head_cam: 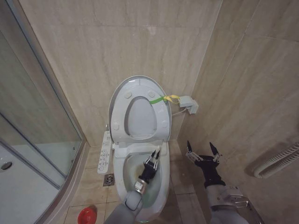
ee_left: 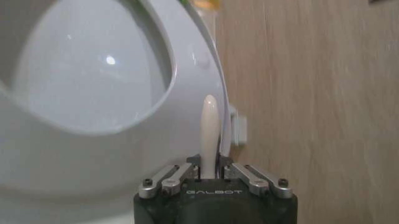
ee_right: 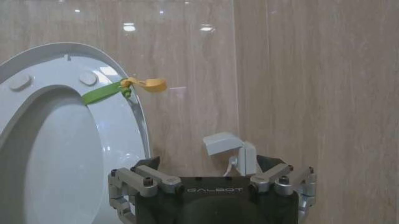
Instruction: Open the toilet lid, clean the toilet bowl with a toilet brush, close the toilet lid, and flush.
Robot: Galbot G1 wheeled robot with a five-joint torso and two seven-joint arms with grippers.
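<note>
The toilet lid (head_cam: 140, 116) stands raised against the back wall, with the seat ring (head_cam: 122, 122) up in front of it and a green strap (head_cam: 158, 99) at its rim. Below it the toilet bowl (head_cam: 125, 169) lies uncovered. My left gripper (head_cam: 154, 155) hangs over the bowl, shut on the slim white handle of the toilet brush (ee_left: 209, 130). The handle's rounded end points toward the raised seat (ee_left: 187, 93), and the brush head is hidden. My right gripper (head_cam: 204, 152) stands open to the right of the toilet, holding nothing.
A red cup holder (head_cam: 87, 215) sits on the floor at the front left. A button panel (head_cam: 105, 151) and a floor drain (head_cam: 109, 179) lie left of the bowl. A glass shower door (head_cam: 32, 130) bounds the left, and a wall box (head_cam: 188, 104) and a hose (head_cam: 275, 161) are on the right.
</note>
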